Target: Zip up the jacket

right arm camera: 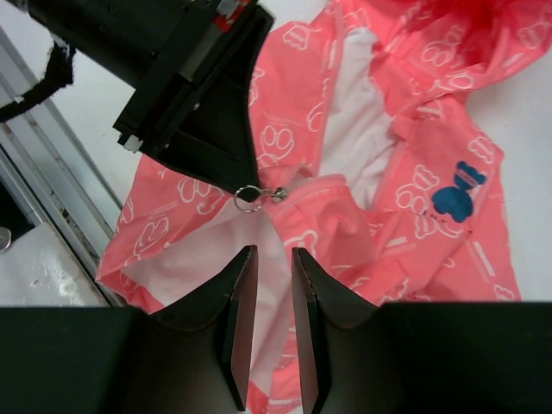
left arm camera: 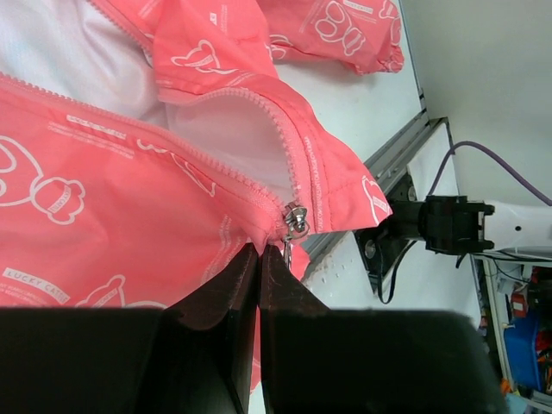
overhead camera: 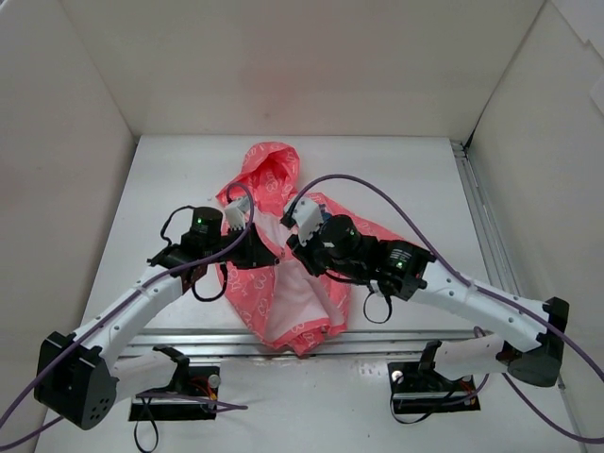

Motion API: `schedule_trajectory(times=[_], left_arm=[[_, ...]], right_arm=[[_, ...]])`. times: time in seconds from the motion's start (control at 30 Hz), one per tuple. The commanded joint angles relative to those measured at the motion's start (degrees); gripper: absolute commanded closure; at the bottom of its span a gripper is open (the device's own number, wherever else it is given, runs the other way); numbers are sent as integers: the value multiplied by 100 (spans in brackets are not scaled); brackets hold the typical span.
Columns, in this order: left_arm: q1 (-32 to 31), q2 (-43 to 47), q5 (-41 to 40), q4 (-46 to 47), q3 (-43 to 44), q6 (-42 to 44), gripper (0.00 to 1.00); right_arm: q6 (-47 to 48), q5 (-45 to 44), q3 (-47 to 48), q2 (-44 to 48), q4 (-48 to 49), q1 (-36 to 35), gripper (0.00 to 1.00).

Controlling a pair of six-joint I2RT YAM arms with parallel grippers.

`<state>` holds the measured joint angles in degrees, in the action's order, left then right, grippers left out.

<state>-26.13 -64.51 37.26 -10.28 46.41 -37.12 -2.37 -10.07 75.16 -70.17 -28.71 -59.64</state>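
The coral-pink jacket point(overhead camera: 283, 283) lies on the table, partly unzipped, with its white lining showing and its hood point(overhead camera: 269, 165) at the far side. My left gripper point(overhead camera: 249, 247) is shut on the jacket's fabric point(left arm camera: 129, 198) just beside the metal zip slider point(left arm camera: 296, 219), at the low end of the zip. My right gripper point(overhead camera: 294, 247) hovers over the lining with its fingers a little apart and nothing between them. In the right wrist view, the slider and its ring pull point(right arm camera: 250, 199) sit just ahead of the right gripper point(right arm camera: 272, 252). The dark blue emblem point(right arm camera: 457, 195) is at the right.
An aluminium rail point(overhead camera: 217, 338) runs along the table's near edge under the jacket hem. Another rail point(overhead camera: 483, 222) runs along the right side. White walls enclose the table on three sides. The right arm's base mount point(left arm camera: 448, 226) shows past the table edge.
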Motion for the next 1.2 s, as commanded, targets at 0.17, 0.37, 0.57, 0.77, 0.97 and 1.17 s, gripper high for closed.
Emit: schedule_trajectory(times=[0.17, 0.37, 0.57, 0.77, 0.97, 1.17], left_arm=[[47, 44, 467, 606, 219, -278, 100], [47, 61, 590, 677, 193, -374, 100], [47, 18, 695, 729, 193, -497, 100], [47, 0, 713, 703, 210, -524, 100], [47, 0, 739, 721, 219, -542, 100], [47, 17, 739, 703, 219, -550, 100]], right_arm=[[597, 883, 105, -664, 691, -30, 79], [870, 638, -54, -814, 885, -153, 76], [1019, 295, -36, -1016, 893, -259, 75], [1081, 119, -80, -1051, 885, -329, 75], [1116, -215, -168, -1086, 876, -391, 75], [1098, -268, -264, -1069, 876, -417, 75]])
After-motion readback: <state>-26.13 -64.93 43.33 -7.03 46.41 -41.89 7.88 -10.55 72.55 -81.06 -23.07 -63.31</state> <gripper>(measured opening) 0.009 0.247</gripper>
